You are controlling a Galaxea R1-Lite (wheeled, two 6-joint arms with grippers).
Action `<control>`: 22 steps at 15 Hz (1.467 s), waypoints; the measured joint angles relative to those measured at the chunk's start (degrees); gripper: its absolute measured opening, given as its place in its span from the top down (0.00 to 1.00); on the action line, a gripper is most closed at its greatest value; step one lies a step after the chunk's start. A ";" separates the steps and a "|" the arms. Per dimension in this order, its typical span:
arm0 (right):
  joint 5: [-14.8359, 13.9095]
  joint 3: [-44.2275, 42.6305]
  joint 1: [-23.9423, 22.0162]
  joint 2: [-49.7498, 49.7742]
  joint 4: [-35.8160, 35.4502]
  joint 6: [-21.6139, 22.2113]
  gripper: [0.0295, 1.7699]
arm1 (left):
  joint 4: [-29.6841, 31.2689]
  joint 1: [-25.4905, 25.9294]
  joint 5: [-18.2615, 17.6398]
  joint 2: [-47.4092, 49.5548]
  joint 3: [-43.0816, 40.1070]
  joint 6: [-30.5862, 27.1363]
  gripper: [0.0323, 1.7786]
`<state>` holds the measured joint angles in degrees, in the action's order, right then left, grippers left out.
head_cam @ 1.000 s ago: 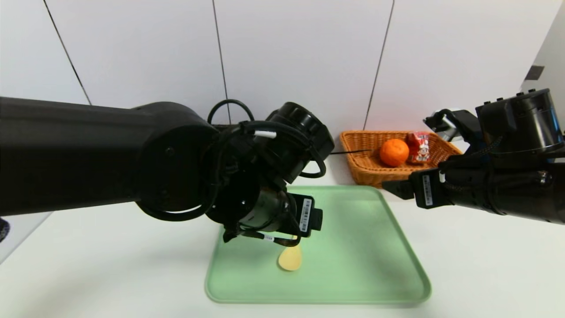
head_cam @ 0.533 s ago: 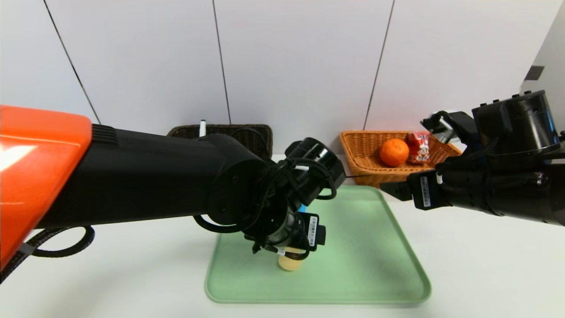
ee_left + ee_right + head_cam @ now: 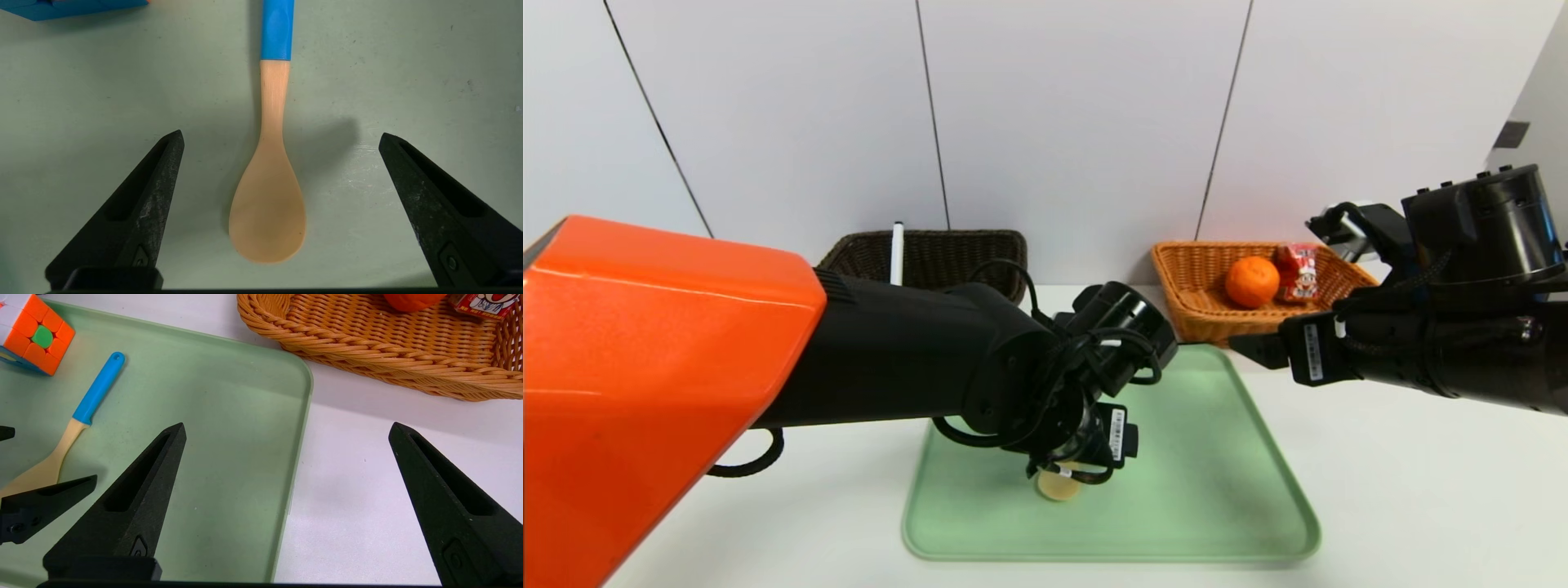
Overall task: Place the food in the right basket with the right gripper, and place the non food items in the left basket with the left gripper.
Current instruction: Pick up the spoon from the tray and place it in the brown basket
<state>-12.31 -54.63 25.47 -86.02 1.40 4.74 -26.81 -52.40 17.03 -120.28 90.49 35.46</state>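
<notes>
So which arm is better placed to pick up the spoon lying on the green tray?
The left. The left gripper hangs open right over the spoon, one finger on each side of it. The right gripper sits off by the tray edge near the orange-tan basket.

Pale green tray (image 3: 1225, 490) on a white table (image 3: 1421, 506)

The tray (image 3: 1217, 490) lies at the middle of the table (image 3: 1421, 506), near its front edge; the spoon (image 3: 269, 183) lies on the tray's left half, handle toward the back edge; the cube (image 3: 34, 332) sits by the tray's back left corner; behind the tray, the left basket (image 3: 956, 253) holds the marker (image 3: 898, 253); the right basket (image 3: 1201, 294) holds the fruit (image 3: 1252, 282) and carton (image 3: 1298, 272).
</notes>
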 joint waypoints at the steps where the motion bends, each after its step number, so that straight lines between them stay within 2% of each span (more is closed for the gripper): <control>1: 0.00 0.00 0.00 0.00 -0.02 -0.01 0.03 | 0.00 0.00 0.00 -0.24 0.02 0.01 0.05; 5: 0.00 0.02 -0.02 0.02 0.00 0.00 0.03 | -0.09 0.02 0.17 -1.02 -0.13 -0.13 0.05; 9: -0.02 0.06 -0.02 0.02 0.00 0.21 0.03 | 0.05 0.00 3.36 -2.21 -0.22 -0.71 0.05; 22: 0.16 0.30 -0.02 0.10 -3.49 0.43 0.03 | -0.61 -0.06 3.94 -2.95 -0.91 -2.08 0.05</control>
<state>-12.15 -54.32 25.44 -85.92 -2.08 5.17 -27.42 -52.46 20.97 -123.23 89.58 33.38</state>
